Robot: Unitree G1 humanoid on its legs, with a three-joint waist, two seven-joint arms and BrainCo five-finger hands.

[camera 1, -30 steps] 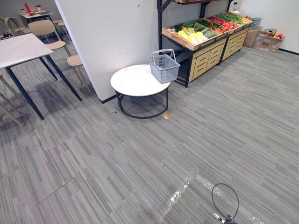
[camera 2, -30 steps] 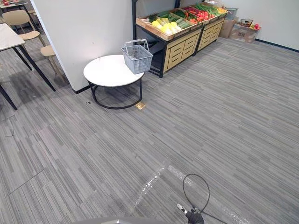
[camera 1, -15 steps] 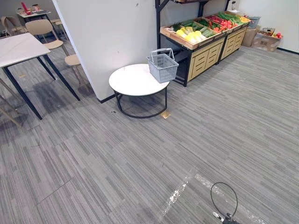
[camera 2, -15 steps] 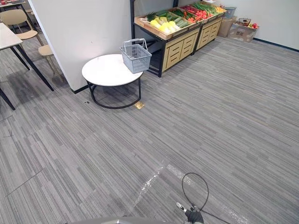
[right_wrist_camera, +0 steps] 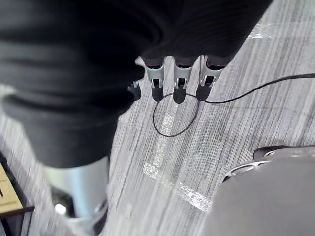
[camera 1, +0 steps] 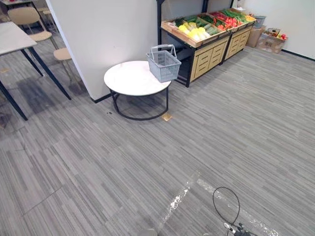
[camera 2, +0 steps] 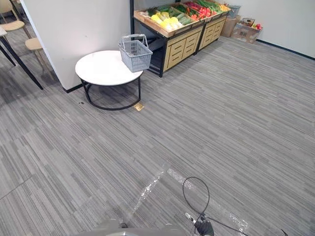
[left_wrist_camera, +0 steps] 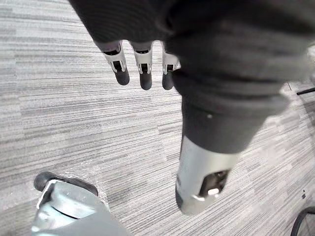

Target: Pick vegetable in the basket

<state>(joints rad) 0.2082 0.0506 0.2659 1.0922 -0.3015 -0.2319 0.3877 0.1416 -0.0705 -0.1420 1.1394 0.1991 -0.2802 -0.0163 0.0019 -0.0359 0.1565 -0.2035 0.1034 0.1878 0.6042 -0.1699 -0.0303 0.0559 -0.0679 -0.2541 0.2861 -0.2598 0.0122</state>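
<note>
Left hand point(left_wrist_camera: 144, 73): hangs low over the floor point(camera 1: 197, 142), fingers straight and loose, holding nothing.
Right hand point(right_wrist_camera: 179, 83): likewise straight-fingered and empty.
Worktop point(camera 1: 129, 78): round, white, dark frame, well ahead by the wall corner.
Basket point(camera 1: 163, 64): grey, handles up, at the worktop's far right edge.
Vegetables point(camera 1: 197, 30): yellow, green and red, on the wooden stand point(camera 1: 206, 54) just behind the basket.
Step in hand: the approach, I judge. Walk up squarely, stop within reach of both stand and basket, and keep the hands clear of the worktop rim.
Change: the whole scene sits further left than a second ago, so the camera moved; the basket keeps its place.
</note>
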